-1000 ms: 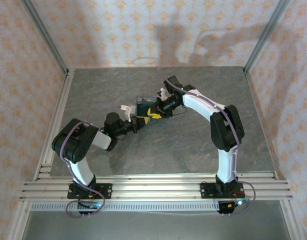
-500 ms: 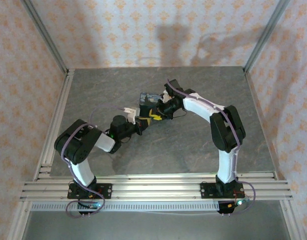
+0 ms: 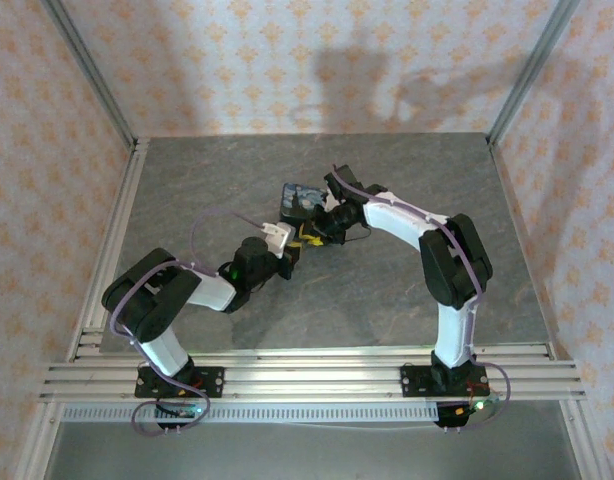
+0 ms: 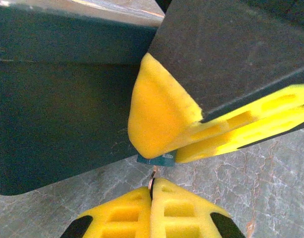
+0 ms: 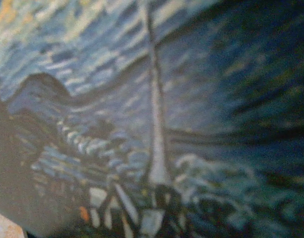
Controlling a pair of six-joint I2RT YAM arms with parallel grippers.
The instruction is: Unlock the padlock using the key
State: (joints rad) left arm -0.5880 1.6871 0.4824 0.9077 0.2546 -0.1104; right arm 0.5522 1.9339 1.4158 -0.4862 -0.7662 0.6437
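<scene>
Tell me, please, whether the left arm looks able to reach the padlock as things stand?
Probably yes: the left fingers, shut on a thin key, sit just below the padlock, its underside bare beneath the right fingers.

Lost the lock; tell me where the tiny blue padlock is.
Left wrist view, centre: the tiny dark-and-blue padlock peeks beneath a yellow finger pad, just above the left pincer, beside the dark blue box.

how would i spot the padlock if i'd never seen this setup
Start at the swirl-painted blue box mid-table. By its near side, the right gripper's yellow fingers pinch the padlock: a tiny blue sliver, far smaller than the box.
</scene>
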